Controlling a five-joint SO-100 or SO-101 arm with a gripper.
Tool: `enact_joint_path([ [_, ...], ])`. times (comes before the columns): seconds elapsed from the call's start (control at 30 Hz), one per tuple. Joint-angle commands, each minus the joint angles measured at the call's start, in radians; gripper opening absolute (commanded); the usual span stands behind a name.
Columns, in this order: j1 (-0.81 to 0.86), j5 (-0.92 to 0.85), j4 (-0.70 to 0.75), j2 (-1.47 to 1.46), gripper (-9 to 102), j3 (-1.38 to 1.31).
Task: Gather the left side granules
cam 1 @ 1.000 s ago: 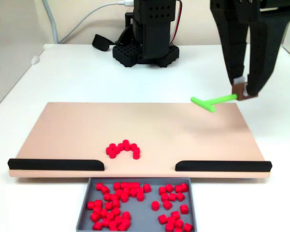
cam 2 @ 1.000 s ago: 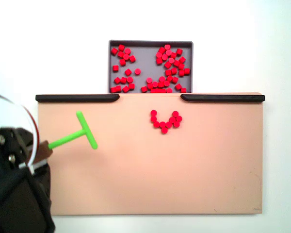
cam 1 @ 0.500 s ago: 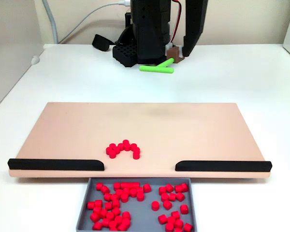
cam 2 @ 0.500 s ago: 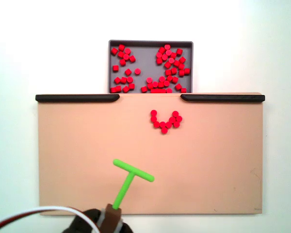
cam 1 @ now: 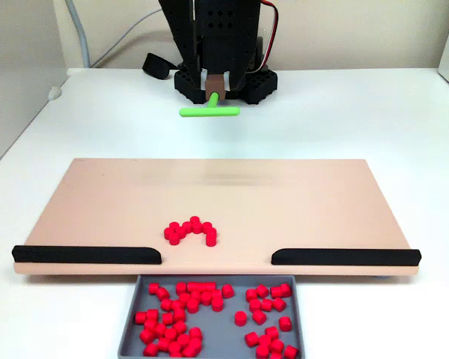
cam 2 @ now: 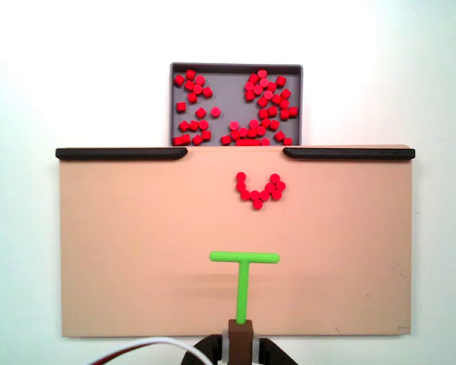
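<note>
The tray [cam 2: 235,70] held some forty red pellets [cam 2: 252,125]; about a dozen granules [cam 2: 259,190] lay on the board [cam 2: 137,251]; the gripper [cam 2: 239,334] pinched the T-tool [cam 2: 243,277].

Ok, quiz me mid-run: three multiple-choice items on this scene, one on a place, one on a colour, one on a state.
1. Where does the small cluster of red pellets lie?
A. on the tan board, before the gap between the black rails
B. inside the grey tray
C. on the white table beside the board

2. What colour is the T-shaped tool?
A. blue
B. green
C. yellow

3. What is the gripper doing?
A. open above the tray
B. shut on the tool's brown handle block
C. resting open on the pellets

Answers: 1 A, the cluster sits on the board, short of the tray. 2 B, bar and stem are bright green. 3 B, the fingers clamp the brown block in both fixed views.
</note>
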Motion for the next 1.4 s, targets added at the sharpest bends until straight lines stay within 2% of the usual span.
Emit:
enact_joint_path([
  [0.0,0.012,-0.051,-0.008,-0.015,0,-0.006],
  [0.33,0.028,-0.089,-0.008,-0.035,0,-0.006],
  [0.7,0.009,-0.069,-0.005,-0.049,0,-0.006],
  [0.83,0.017,-0.011,-0.008,-0.057,0,-0.008],
  [1.37,0.009,-0.018,-0.008,-0.069,0,-0.008],
])
